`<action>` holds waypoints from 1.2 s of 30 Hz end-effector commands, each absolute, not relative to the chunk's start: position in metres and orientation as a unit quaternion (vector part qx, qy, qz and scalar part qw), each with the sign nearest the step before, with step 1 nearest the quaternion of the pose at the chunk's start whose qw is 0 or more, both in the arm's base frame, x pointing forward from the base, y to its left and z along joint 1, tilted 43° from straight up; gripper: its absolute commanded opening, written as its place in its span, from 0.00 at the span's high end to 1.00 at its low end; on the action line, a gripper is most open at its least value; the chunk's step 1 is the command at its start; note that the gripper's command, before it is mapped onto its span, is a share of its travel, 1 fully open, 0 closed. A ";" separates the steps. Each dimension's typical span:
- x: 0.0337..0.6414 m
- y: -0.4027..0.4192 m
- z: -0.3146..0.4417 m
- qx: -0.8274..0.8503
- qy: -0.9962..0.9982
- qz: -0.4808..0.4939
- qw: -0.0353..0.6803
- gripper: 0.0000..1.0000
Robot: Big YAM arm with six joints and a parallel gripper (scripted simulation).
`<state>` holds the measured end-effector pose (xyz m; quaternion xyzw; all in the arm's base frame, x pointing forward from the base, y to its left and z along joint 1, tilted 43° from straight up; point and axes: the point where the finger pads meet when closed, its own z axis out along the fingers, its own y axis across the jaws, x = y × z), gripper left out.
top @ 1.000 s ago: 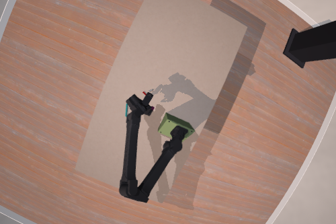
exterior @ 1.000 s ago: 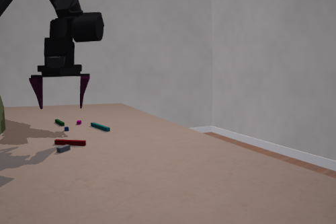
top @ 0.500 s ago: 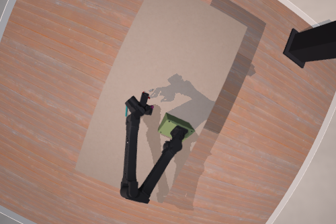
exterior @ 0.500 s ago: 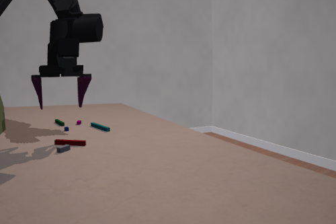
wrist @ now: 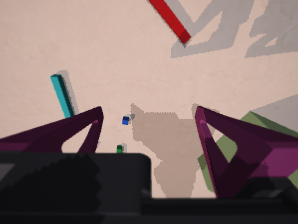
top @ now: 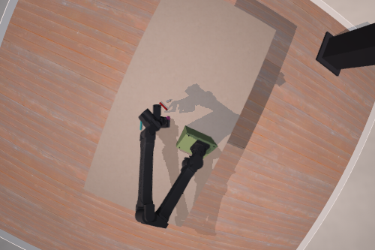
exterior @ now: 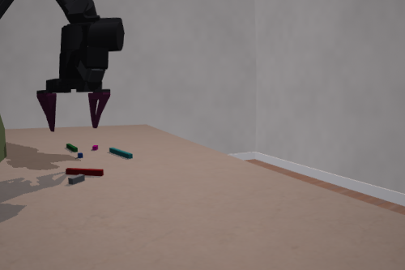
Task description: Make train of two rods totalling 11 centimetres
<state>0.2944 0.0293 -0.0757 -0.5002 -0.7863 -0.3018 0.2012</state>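
tabletop [exterior: 243,216] carries five rods plus a blue cube. hand [exterior: 73,127] hangs above them, released, fingers wide, nothing held. turquoise rod [exterior: 121,152] lies flat at right of the group. red rod [exterior: 84,171] nearer the camera, grey rod [exterior: 76,179] just beside it. green rod [exterior: 71,147] at back. magenta rod [exterior: 95,147] apart. blue rod [exterior: 80,155] sits between green and red, below the hand.
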 end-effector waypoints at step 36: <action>0.299 0.047 -0.056 -0.198 -0.911 -0.353 0.076 0.00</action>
